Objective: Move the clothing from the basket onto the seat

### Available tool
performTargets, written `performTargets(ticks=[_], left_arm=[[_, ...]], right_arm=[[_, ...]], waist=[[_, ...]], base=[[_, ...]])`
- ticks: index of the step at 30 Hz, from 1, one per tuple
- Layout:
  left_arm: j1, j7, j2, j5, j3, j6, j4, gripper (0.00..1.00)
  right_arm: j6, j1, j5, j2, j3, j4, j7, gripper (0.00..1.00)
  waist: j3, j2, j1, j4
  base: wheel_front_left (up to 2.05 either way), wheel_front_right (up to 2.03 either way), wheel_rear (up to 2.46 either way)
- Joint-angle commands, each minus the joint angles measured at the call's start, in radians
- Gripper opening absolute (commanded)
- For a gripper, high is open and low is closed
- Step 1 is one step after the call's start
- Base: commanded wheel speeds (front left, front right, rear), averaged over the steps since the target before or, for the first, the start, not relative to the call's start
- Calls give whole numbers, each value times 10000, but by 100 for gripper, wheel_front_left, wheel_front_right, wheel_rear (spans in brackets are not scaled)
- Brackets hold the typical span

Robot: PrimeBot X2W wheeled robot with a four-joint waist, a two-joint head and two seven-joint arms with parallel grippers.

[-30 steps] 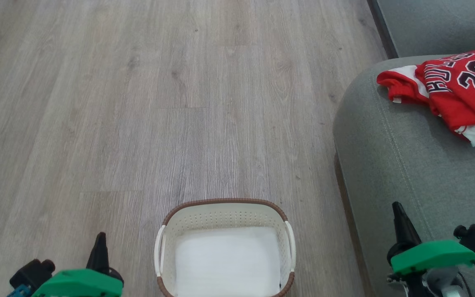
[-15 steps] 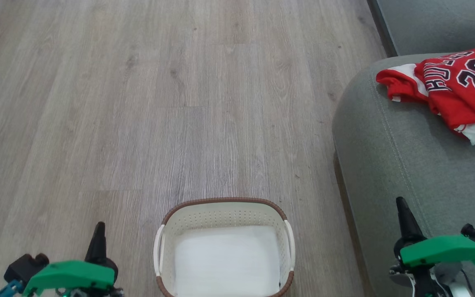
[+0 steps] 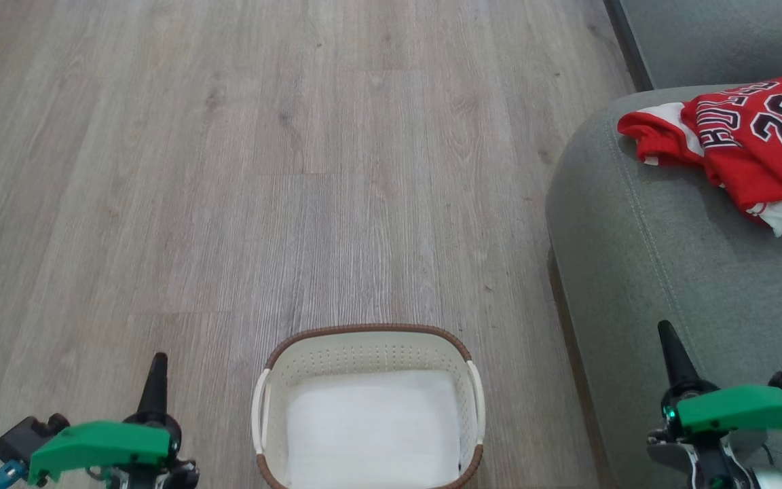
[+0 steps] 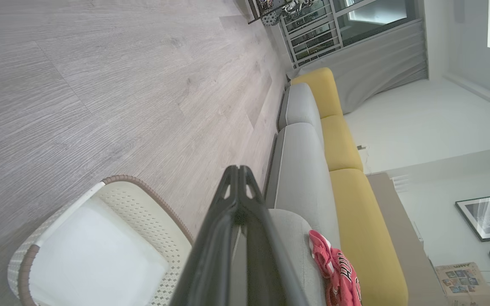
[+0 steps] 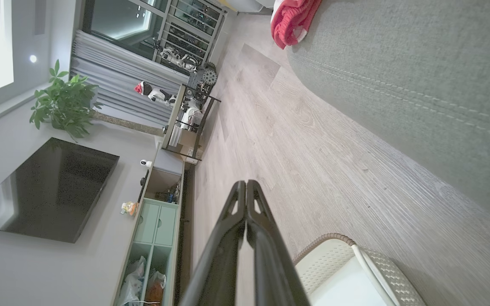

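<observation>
Since a second ago the two arms have drifted outward: the left end effector now sits a little further left and the right end effector a little further right. The basket and the jersey lie where they did.

One grey wood floor takes up the left and middle of the scene. One grey-green seat stands at the right, its stitched seam running near to far. One basket stands on the floor at the near middle, just left of the seat. It has two white handles, one on each side, and one flat white sheet inside. One red jersey, numbered 23, lies crumpled on the far right part of the seat, well apart from the basket.

In each wrist view the two dark fingers are pressed together with nothing between them: left, right. The left end effector hovers over the floor left of the basket. The right one hovers over the near part of the seat.
</observation>
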Motion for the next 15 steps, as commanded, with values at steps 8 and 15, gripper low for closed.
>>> performTargets(ticks=[8, 15], left_arm=[[-711, 278, 43, -1005, 460, -232, -382, 0], [-864, 508, 39, -1876, 608, -378, -417, 0]], right_arm=[[-1, -683, 1051, -28, -1, -452, 291, 0], [-1, -751, 1943, -27, -95, -509, 524, 0]], waist=[[21, 0, 0, -18], [42, 0, 0, -37]], base=[[0, 0, 0], [0, 0, 0]])
